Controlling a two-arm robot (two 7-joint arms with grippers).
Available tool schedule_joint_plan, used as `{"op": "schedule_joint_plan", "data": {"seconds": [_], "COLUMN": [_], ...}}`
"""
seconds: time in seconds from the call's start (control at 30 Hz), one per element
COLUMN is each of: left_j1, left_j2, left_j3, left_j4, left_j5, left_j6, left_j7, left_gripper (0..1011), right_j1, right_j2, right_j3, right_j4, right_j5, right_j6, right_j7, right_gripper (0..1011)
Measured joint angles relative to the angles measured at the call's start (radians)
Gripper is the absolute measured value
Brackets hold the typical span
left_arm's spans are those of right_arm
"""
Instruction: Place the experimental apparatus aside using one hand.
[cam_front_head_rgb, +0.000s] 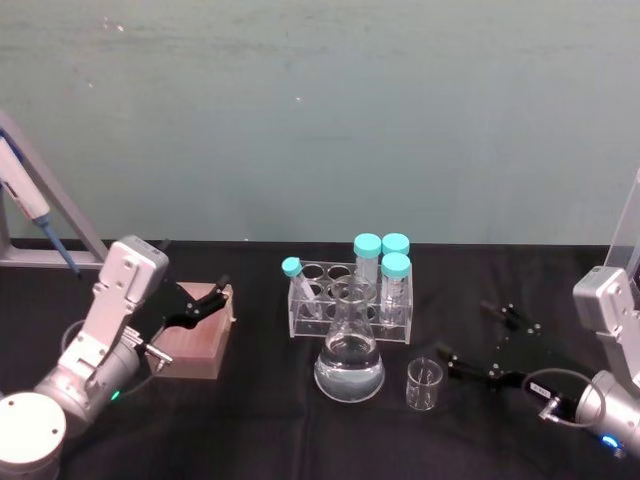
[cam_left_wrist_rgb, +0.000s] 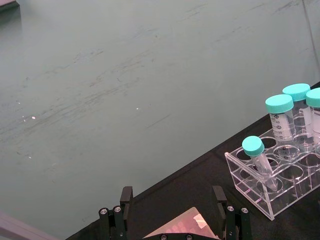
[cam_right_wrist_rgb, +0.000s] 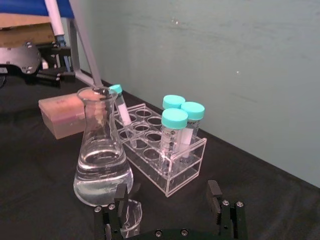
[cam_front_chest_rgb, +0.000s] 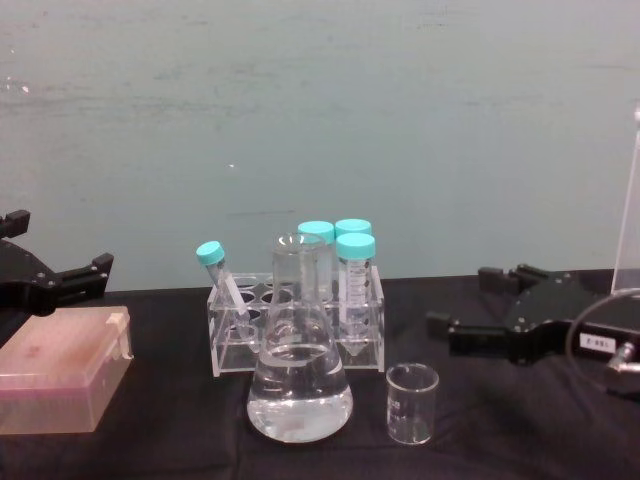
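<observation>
The experimental apparatus stands mid-table: a clear acrylic rack (cam_front_head_rgb: 322, 310) holding several teal-capped tubes (cam_front_head_rgb: 396, 285), a conical flask (cam_front_head_rgb: 349, 365) part-filled with clear liquid in front of it, and a small empty beaker (cam_front_head_rgb: 424, 384) to the flask's right. My right gripper (cam_front_head_rgb: 463, 330) hovers open just right of the beaker, fingers pointing toward it without touching. In the right wrist view the flask (cam_right_wrist_rgb: 102, 160), rack (cam_right_wrist_rgb: 165, 155) and beaker rim (cam_right_wrist_rgb: 127, 217) lie ahead of the open right gripper (cam_right_wrist_rgb: 167, 197). My left gripper (cam_front_head_rgb: 218, 295) is open over a pink box, far left of the rack.
A pink lidded box (cam_front_head_rgb: 195, 345) sits at the left under the left gripper. A blue-and-white pipette (cam_front_head_rgb: 30, 205) hangs on a stand at the far left rear. The teal wall runs behind the black table (cam_front_head_rgb: 300, 440). Open cloth lies in front of the flask.
</observation>
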Motion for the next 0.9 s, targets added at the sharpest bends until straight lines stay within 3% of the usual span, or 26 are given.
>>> {"op": "schedule_joint_plan", "data": {"seconds": [0.43,0.9], "left_j1": [0.000,0.000], "left_j2": [0.000,0.000], "left_j3": [0.000,0.000], "left_j4": [0.000,0.000], "left_j5": [0.000,0.000], "left_j6": [0.000,0.000], "left_j7": [0.000,0.000], "left_gripper": [1000,1000], "right_j1": [0.046,0.075], "right_j2": [0.001,0.001], "right_j3": [-0.067,-0.116], "right_j4": [0.064,0.093], "right_j5": [0.001,0.020], "right_j6": [-0.018,-0.036], "right_j7": [0.021,0.047], "right_gripper": [1003,1003]}}
